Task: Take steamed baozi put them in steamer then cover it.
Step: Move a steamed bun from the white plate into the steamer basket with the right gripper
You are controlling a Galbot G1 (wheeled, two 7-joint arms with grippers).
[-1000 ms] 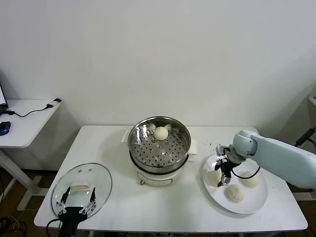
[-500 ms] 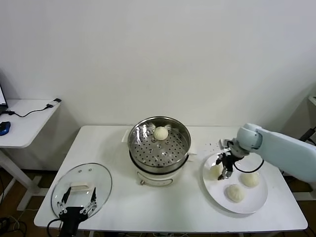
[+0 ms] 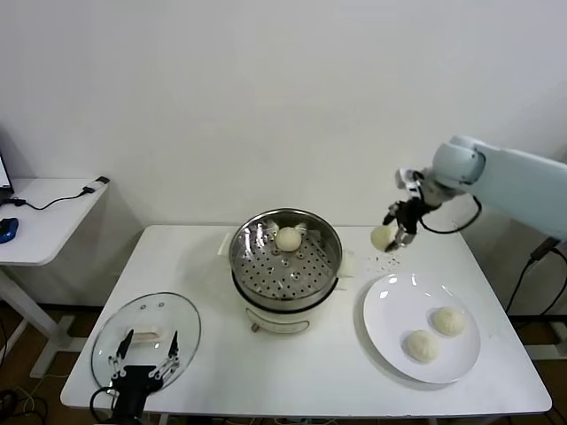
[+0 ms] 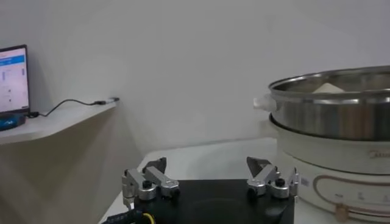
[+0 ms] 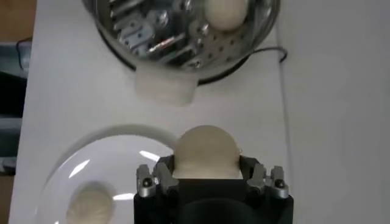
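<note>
Four steamed baozi on record: one lifted bun point(image 3: 382, 236) clamped between the fingers of the right gripper point(image 3: 397, 232), held clear of the table between the white plate point(image 3: 390, 328) and the steamer point(image 3: 285, 257), at about 3 o'clock from the basket; judged to be in transit toward the basket, carried high enough to clear its rim. In the right wrist view the same bun point(image 5: 205, 152) fills the space between the two finger pads, smooth, cream-white, dome-shaped, not visibly squashed. One bun already in the basket point(image 3: 289, 238), resting on the perforated floor near the 12 o'clock wall. Two buns left on the plate: one at about 3 o'clock point(image 3: 448, 320), one at about 6 o'clock point(image 3: 422, 345), apart from each other. Steamer: shiny stainless basket on a white electric base, uncovered, presumably left so for loading. Cover point(image 3: 146, 340): transparent glass lid with metal rim and white oblong handle, lying flat on the table point(image 3: 292, 372) at about 8 o'clock from the steamer, well apart from it, handle up, ready to be picked up once loading is done. Left gripper point(image 3: 144, 365): fingers spread apart, empty, hovering at the lid's near edge, judged to be waiting. Task roughly at its midpoint: one in, one in hand, two to go, cover pending.
</note>
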